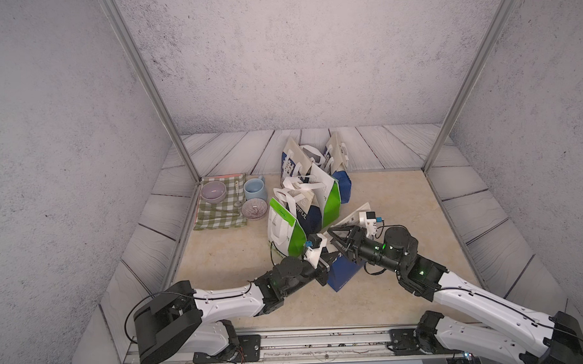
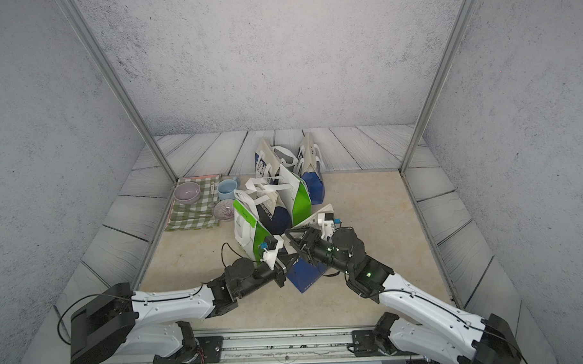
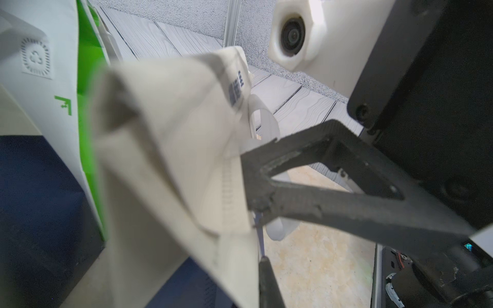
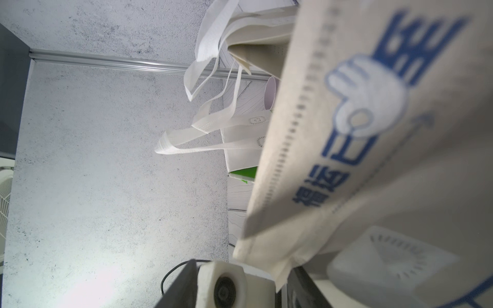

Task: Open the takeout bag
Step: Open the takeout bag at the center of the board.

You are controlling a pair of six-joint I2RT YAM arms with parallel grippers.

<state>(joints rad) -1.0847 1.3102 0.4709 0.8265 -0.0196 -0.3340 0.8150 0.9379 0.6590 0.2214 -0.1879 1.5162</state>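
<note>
Cream cloth with a blue base makes up the takeout bag point(image 1: 345, 275), which stands upright just toward 5 o'clock of the table's point(image 1: 418, 235) middle, its base down and its mouth up.

By count there are six bags. Besides this one, a front green bag point(image 1: 282, 230) and a rear green bag point(image 1: 329, 201) stand at its 11 o'clock, with a navy and cream bag between them. A left blue bag point(image 1: 291, 163) and a right blue bag point(image 1: 341, 179) stand behind them at 12 o'clock.

At the table's 10 o'clock lies one checked cloth point(image 1: 218, 218). On and beside it are two bowls, a lilac bowl point(image 1: 213, 191) and a striped bowl point(image 1: 254, 209), plus one blue mug point(image 1: 254, 188) and one spoon point(image 1: 238, 193).

There are two grippers, and both meet at the takeout bag's mouth. The left gripper point(image 1: 333, 255) comes in from 8 o'clock with its jaws fully closed, and the left wrist view shows the bag's cream rim point(image 3: 173, 160) running taut down into them. The right gripper point(image 1: 334, 236) comes in from 4 o'clock with its jaws standing partly apart. One black finger point(image 3: 293, 186) rests against the cream rim, and nothing is visibly clamped. In the right wrist view the bag's printed cream side point(image 4: 373, 160) fills the near field
</note>
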